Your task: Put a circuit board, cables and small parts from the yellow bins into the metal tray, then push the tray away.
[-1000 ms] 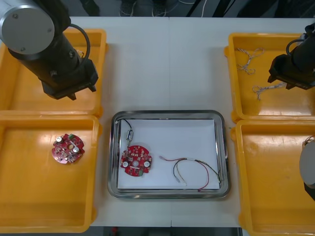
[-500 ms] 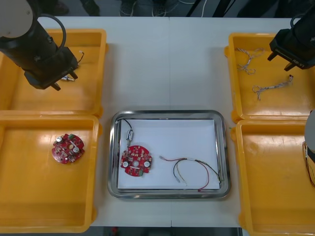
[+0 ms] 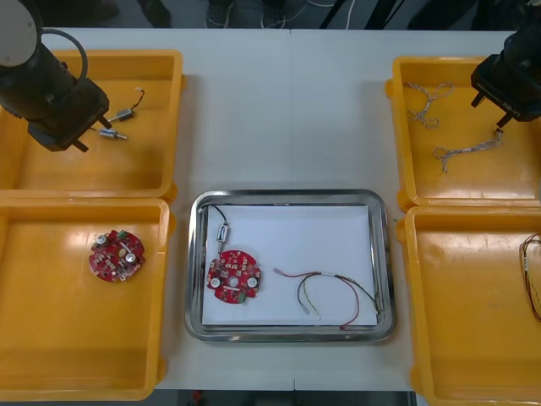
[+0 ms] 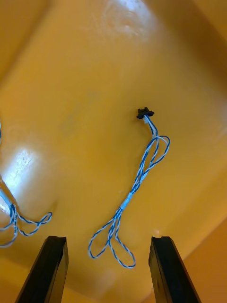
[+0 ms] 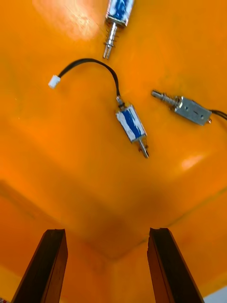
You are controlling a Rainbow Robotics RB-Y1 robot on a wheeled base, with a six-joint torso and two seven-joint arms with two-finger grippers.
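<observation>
Left tool, fingers apart, over three small metal parts; right tool, likewise spread, over a blue-white cable.

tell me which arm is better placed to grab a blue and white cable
Right. The right gripper hangs open over the far right bin, a twisted blue and white cable lying ahead of it. The left gripper is over the far left bin of small metal parts.

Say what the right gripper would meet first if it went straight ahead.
Most likely the twisted blue and white cable, which lies ahead between the right gripper's open fingers, then the yellow bin's floor; depth is uncertain.
</observation>
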